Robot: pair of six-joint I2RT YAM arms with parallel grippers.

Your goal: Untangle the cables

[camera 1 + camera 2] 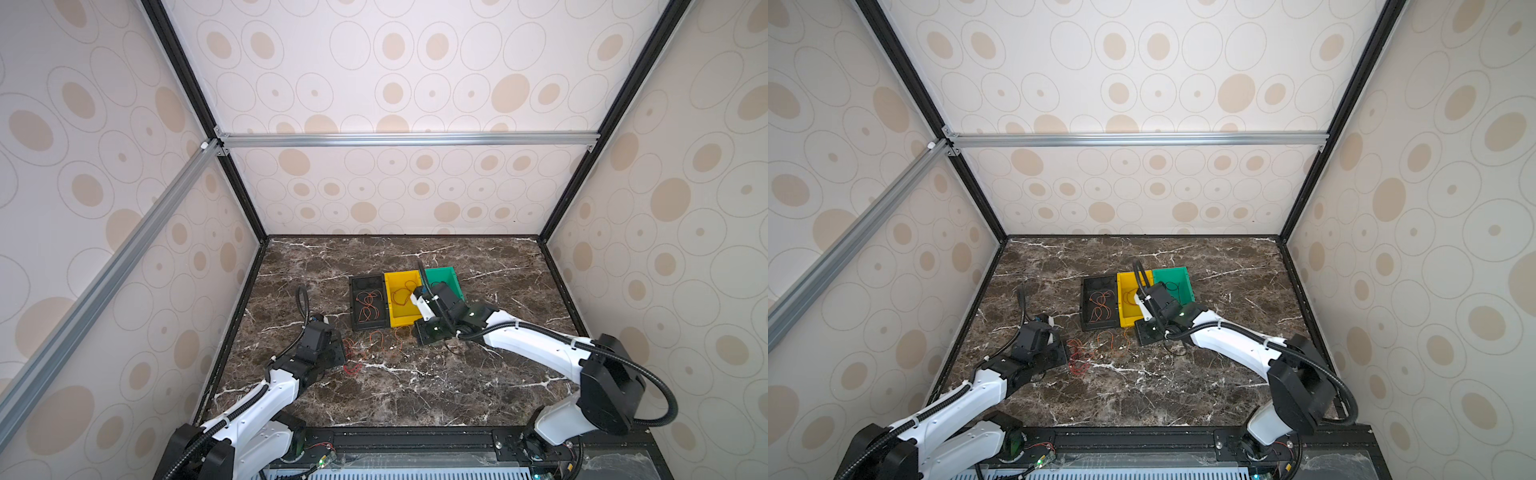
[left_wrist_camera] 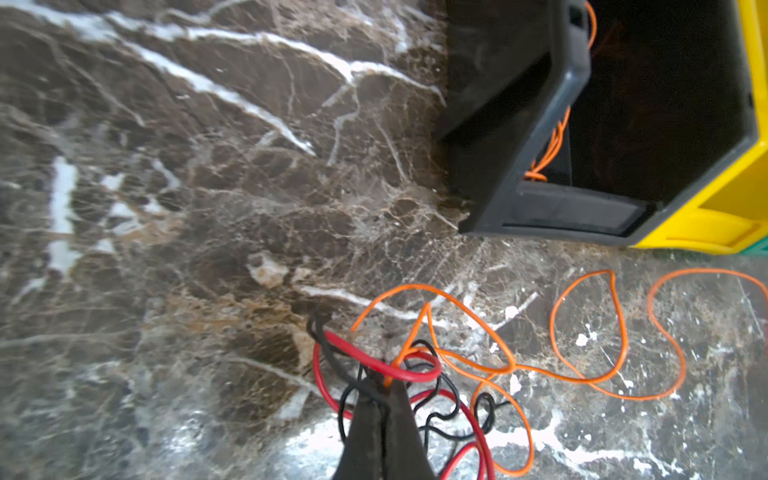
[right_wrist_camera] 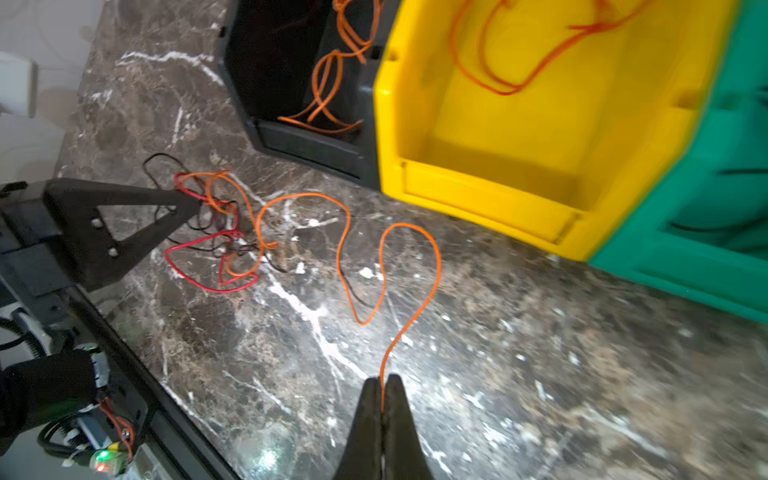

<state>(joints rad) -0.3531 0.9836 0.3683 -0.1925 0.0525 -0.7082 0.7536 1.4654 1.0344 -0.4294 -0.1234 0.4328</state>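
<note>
Tangled orange, red, black cables point(image 2: 374, 363)

Marble-look tabletop point(image 1: 415, 395): dark brown, white and tan veins.
Panel walls point(image 1: 374, 83): cream, beige ovals ringed with thin grey outlines.
Thin loose cables point(image 2: 415, 365): orange, red, black.
Rectangular plastic bins: black bin point(image 1: 354, 303), yellow bin point(image 1: 405, 313), green bin point(image 1: 444, 276).
Robot arms point(image 1: 536, 345): white shells, black joints.

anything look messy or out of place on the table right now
Yes: a knot of red, black and orange cables lies on the marble table near the black bin, unsorted. One orange cable loops out of it to the right gripper, jaws shut on its end; the left gripper pinches the knot.
</note>
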